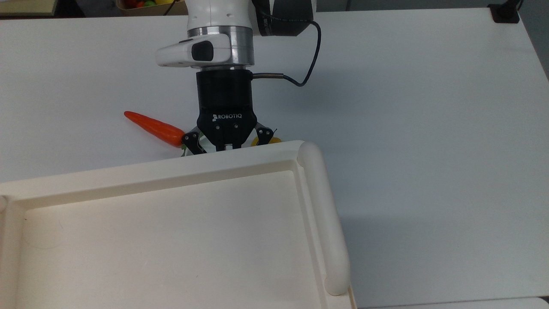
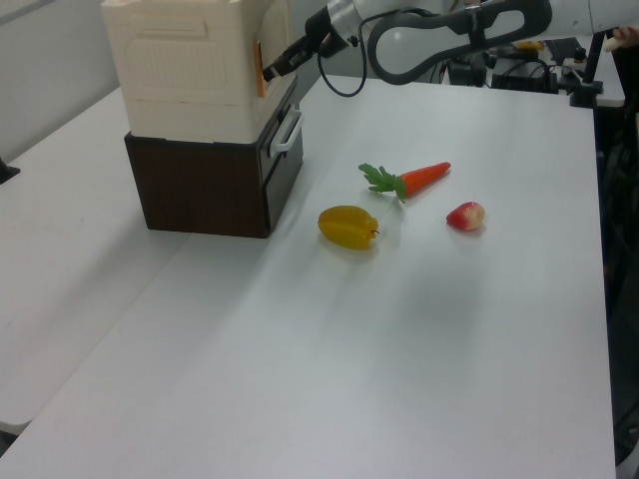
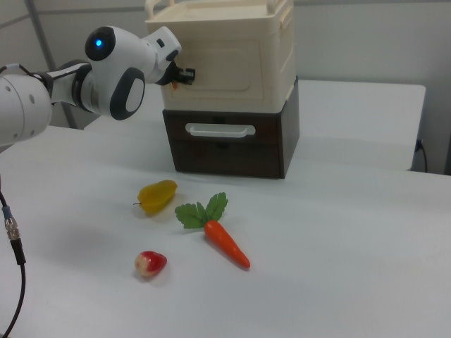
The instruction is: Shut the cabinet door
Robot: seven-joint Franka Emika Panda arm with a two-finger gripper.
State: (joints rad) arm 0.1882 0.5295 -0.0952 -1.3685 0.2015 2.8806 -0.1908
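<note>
White matte table (image 2: pixel 479 329), tool (image 3: pixel 189 74) seemingly against cream panelled cabinet door (image 3: pixel 225 67)

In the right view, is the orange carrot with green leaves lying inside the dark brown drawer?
No, the orange carrot with green leaves lies on the white table, in front of the shut dark brown drawer.

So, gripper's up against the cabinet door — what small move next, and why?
Probably a short further push straight in toward the cabinet. In the left view the gripper sits at the cabinet door, with an orange sliver showing at the door's edge, so it looks nearly but not fully shut.
</note>
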